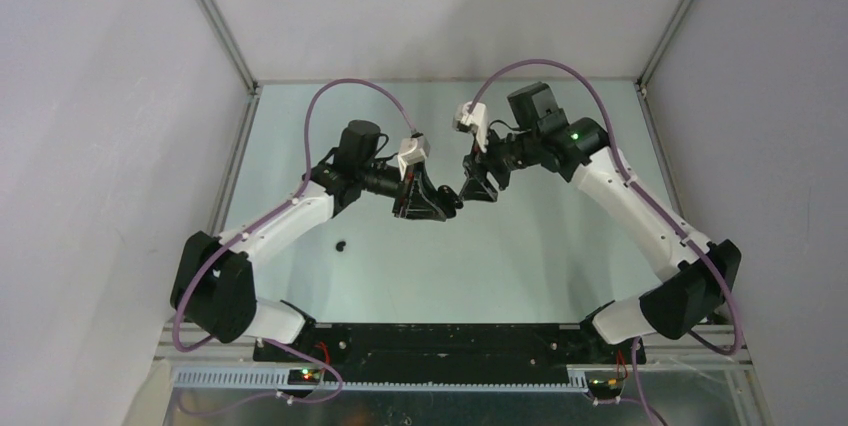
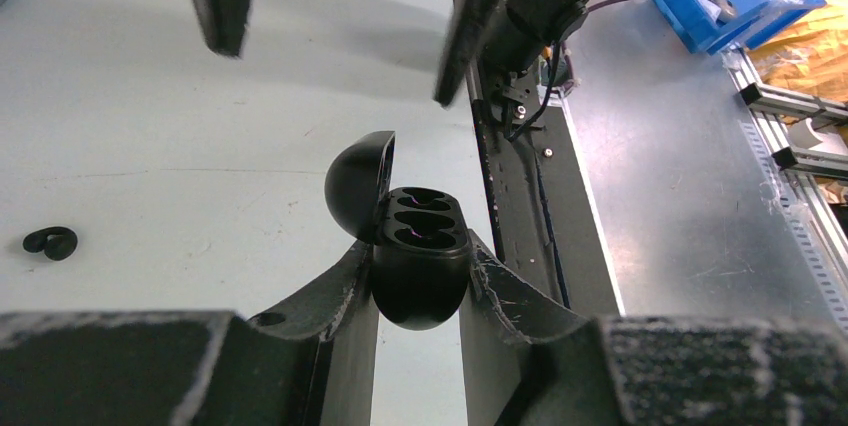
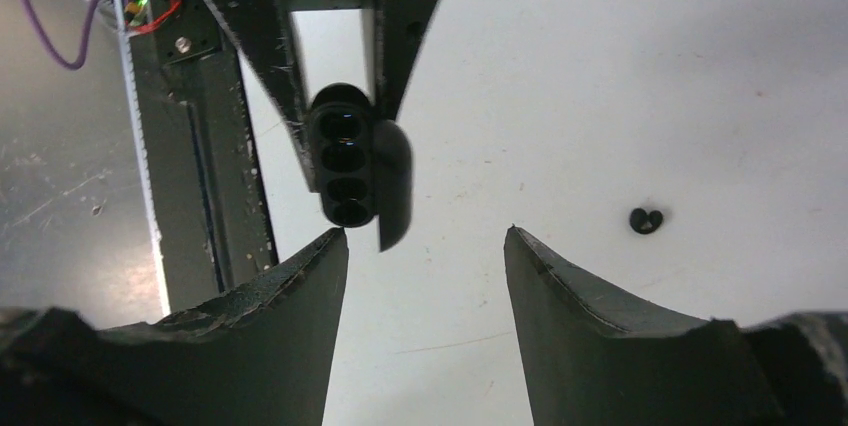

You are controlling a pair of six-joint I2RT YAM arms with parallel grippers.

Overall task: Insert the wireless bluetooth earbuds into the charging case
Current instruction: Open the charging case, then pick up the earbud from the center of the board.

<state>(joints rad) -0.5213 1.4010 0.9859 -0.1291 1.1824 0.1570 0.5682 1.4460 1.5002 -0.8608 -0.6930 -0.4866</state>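
The left gripper [image 2: 421, 251] grips the lid-open charging case [image 2: 418, 291], the right gripper [image 3: 426, 246] faces the case's wells with jaws spread and empty, and one black earbud [image 3: 646, 220] lies on the table [image 1: 520, 266] well away from the case, so picking up that bud looks like the next move.

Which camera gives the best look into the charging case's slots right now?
Right wrist: it looks straight into the charging case, all four slots in a row. Left wrist shows them at a slant, the case clamped in the left gripper. Top external shows it only as a dark speck.
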